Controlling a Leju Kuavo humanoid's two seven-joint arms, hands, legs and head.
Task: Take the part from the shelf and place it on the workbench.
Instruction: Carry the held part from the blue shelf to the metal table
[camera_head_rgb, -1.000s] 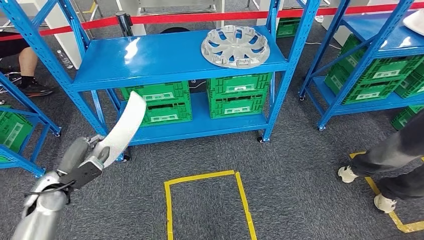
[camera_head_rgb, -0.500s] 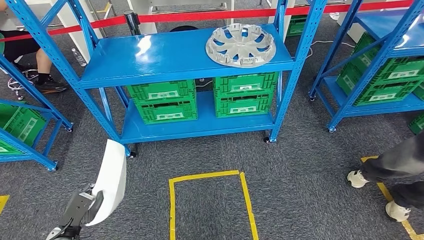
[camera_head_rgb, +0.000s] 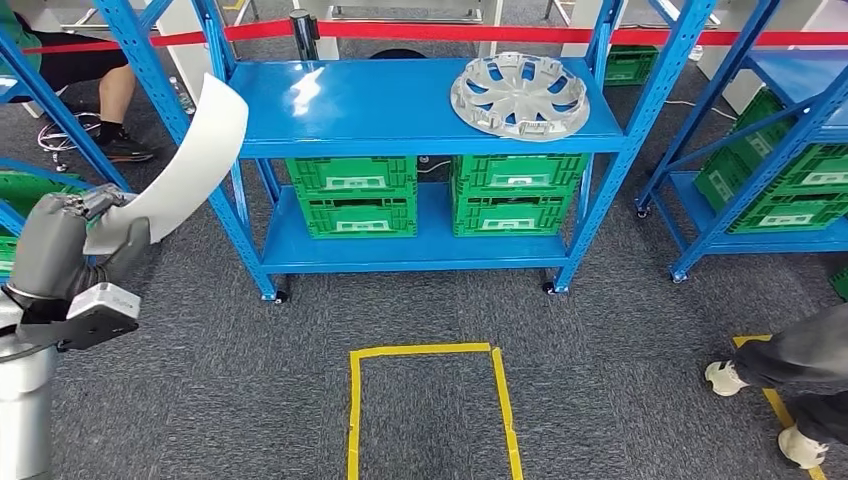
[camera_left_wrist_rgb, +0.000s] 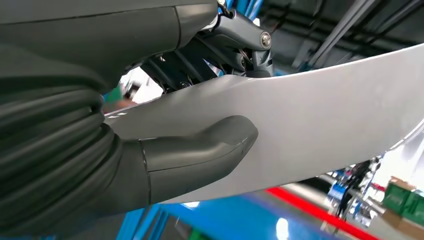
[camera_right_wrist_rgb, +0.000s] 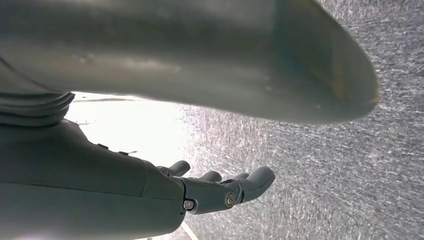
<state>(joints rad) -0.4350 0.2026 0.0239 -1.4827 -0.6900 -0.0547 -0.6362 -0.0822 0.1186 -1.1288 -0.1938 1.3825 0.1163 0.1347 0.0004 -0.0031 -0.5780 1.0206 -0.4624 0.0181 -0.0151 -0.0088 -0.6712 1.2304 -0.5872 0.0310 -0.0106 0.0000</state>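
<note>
Evidently the carrying step is underway; the left hand (camera_head_rgb: 60, 250) grips the curved white part (camera_head_rgb: 185, 160) by its lower end, raised beside the blue shelf (camera_head_rgb: 400, 110); the right hand (camera_right_wrist_rgb: 210, 192) hangs empty, fingers loosely extended; next, bring it to the desk.

Bright even light, shelf glare, blurred close-ups

Smooth, glossy white plastic part (camera_head_rgb: 190, 160); glossy blue painted metal shelf (camera_head_rgb: 400, 110); rough grey carpet floor (camera_head_rgb: 600, 380); ribbed green plastic crates (camera_head_rgb: 355, 196).
</note>
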